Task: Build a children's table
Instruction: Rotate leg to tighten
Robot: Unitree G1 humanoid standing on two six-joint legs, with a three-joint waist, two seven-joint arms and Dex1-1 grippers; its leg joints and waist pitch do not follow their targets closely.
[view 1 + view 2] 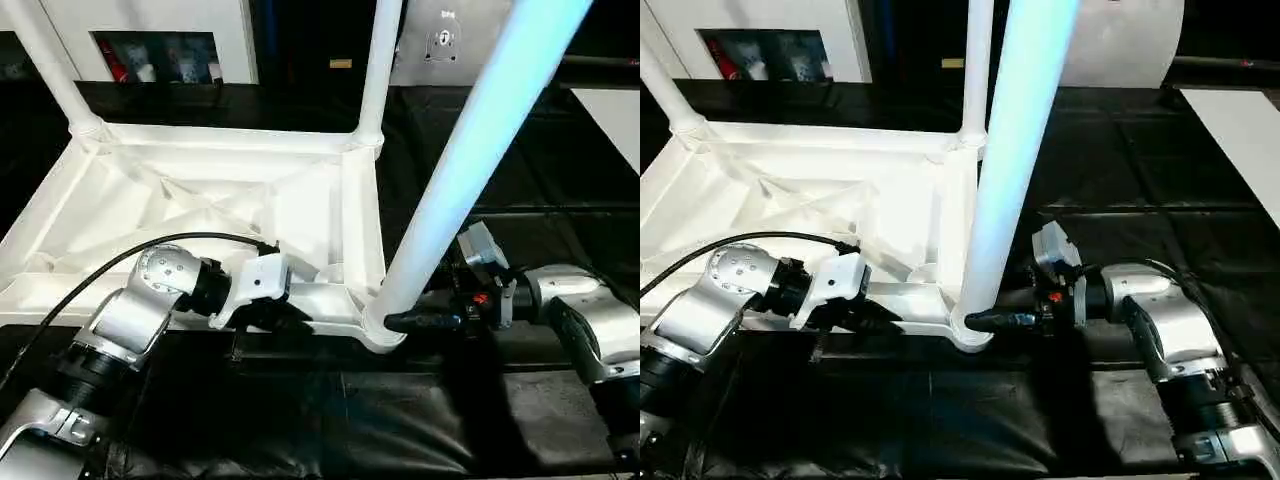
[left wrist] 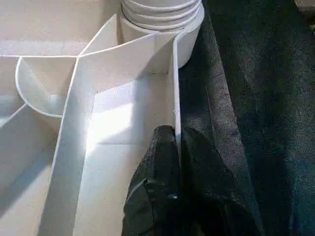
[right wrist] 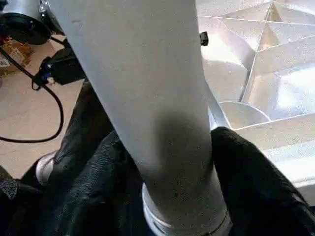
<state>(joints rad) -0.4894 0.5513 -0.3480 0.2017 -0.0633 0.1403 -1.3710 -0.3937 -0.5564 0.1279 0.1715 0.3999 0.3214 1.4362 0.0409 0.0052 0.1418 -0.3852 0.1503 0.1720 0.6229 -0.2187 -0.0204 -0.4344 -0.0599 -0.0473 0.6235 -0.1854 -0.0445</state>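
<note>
The children's table top [image 1: 200, 200] lies upside down on the black-covered worktable, ribs facing up. Two white legs stand in its far corners [image 1: 380, 60] [image 1: 50, 60]. A third leg [image 1: 470, 150] rises from the near right corner socket [image 1: 385, 335]. My right gripper [image 3: 170, 137] comes in from the right and is shut on this leg just above the socket, one black finger [image 3: 246, 187] on each side. My left gripper [image 2: 176, 142] is shut on the thin near rim of the top, a little left of that socket.
Black cloth [image 1: 330, 420] covers the worktable in front of and to the right of the table top. A white panel [image 1: 610, 120] lies at the far right. A black cable [image 1: 100, 280] runs along my left forearm. Beyond the worktable's edge, a cardboard box stands on the floor.
</note>
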